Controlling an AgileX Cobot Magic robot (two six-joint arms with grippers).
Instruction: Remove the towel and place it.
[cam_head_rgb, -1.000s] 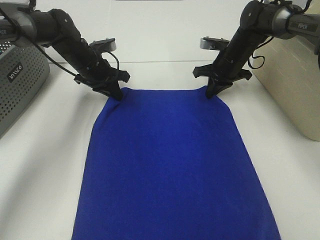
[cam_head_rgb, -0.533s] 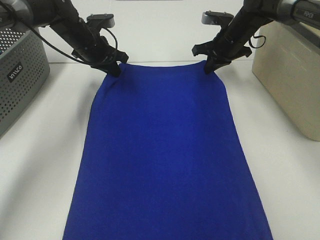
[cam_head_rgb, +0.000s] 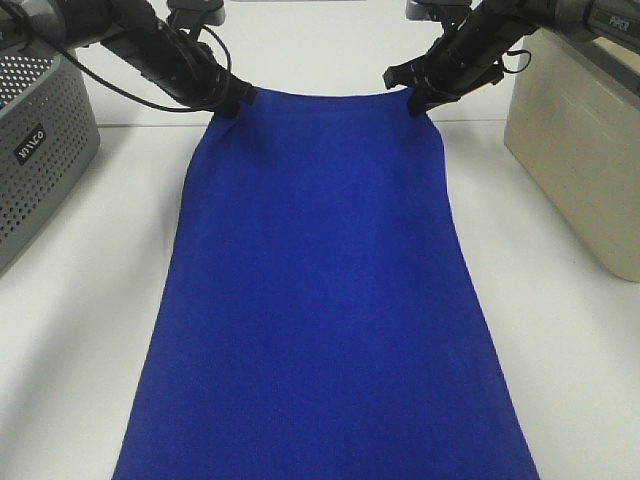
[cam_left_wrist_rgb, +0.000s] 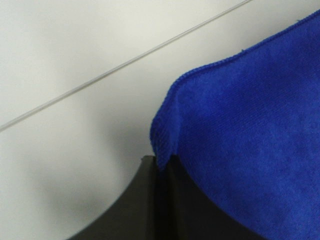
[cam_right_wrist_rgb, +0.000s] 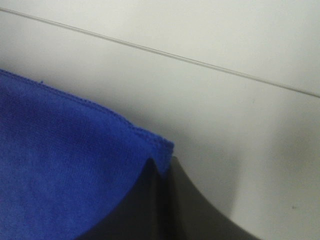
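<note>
So the table (cam_head_rgb: 90, 330) is white and mostly covered down the middle by the towel (cam_head_rgb: 320, 300), a big blue sheet running from the far corners toward the near edge and out of view. A grey basket (cam_head_rgb: 40, 150) sits at the left, a beige bin (cam_head_rgb: 580, 150) at the right. The left gripper (cam_head_rgb: 232, 103) is pinched tight on the far-left corner, the right gripper (cam_head_rgb: 418, 100) on the far-right one, and both wrist views show cloth squeezed between closed jaws. Judging by this, it's mid-lift. I'd raise both arms at the same pace, keep the top edge taut without overstretching, and make sure the near end clears the table before swinging toward wherever it goes, or a corner might slip out.
</note>
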